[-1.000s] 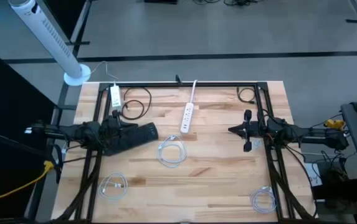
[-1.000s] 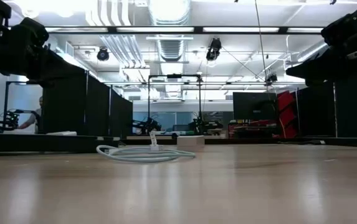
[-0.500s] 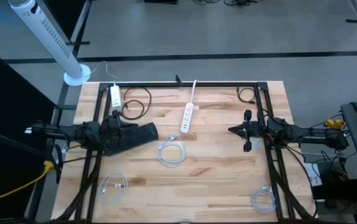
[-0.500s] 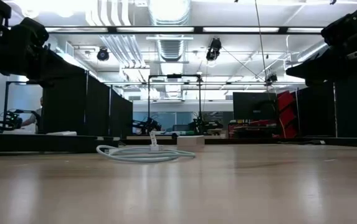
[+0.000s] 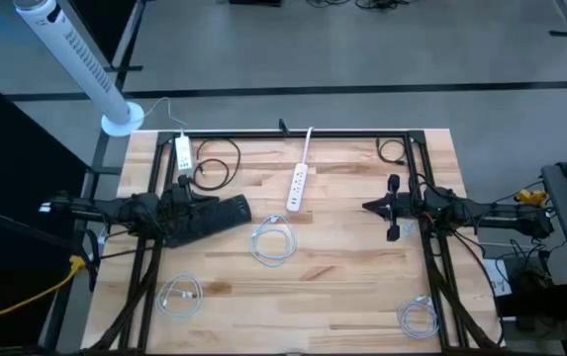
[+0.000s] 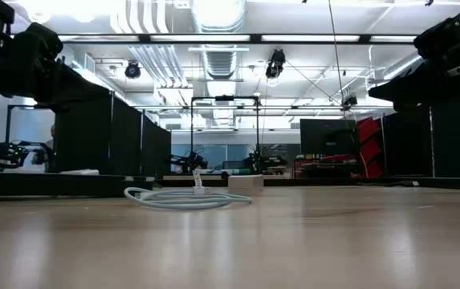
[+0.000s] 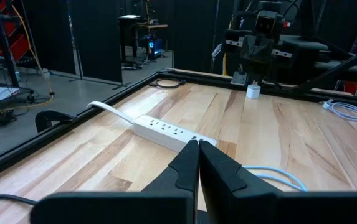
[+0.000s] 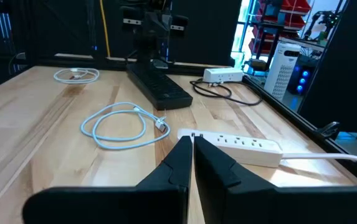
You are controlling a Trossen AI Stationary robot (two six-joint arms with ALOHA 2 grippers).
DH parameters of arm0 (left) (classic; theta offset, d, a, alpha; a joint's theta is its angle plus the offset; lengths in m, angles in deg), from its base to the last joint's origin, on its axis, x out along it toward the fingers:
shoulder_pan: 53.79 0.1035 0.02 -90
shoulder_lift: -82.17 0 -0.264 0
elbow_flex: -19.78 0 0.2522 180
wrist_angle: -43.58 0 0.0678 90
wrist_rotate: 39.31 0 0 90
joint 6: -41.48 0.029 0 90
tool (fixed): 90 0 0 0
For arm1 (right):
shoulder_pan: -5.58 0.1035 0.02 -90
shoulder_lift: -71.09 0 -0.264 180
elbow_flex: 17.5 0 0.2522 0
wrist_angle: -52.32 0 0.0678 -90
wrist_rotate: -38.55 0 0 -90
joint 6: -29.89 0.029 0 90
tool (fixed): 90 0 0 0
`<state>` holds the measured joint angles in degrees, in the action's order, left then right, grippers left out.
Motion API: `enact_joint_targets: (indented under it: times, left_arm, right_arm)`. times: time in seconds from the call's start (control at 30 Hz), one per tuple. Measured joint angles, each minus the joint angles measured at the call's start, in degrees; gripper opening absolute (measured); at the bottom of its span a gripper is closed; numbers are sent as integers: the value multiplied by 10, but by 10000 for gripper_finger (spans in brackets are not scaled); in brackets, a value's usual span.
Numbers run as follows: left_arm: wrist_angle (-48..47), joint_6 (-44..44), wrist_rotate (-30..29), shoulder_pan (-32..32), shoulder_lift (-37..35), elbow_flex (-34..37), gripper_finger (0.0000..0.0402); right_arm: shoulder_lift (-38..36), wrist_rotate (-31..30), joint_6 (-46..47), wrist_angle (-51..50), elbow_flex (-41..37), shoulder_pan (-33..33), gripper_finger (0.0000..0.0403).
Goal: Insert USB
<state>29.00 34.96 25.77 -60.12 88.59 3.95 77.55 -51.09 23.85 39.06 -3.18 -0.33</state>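
Both arms parked, USB cable loose on the wooden surface [image 5: 342, 287].
I see the left end effector [image 7: 198, 163] and right end effector [image 8: 191, 158] pinched narrow, empty, either side of the white power strip [image 5: 297, 188]; the coiled white USB cable [image 5: 272, 242] lies just beside the strip.

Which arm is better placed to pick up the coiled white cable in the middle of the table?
Probably left. The left pincer hangs beside the coiled white cable, while the right pincer is farther off, beyond the power strip. Both pincers are shut and empty.
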Motion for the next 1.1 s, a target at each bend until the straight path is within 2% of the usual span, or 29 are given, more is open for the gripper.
enact_joint_targets:
  times: [1.1]
  left_arm:
    - [0, 0, 0, 0, 0, 0, 0]
  right_arm:
    - [0, 0, 0, 0, 0, 0, 2]
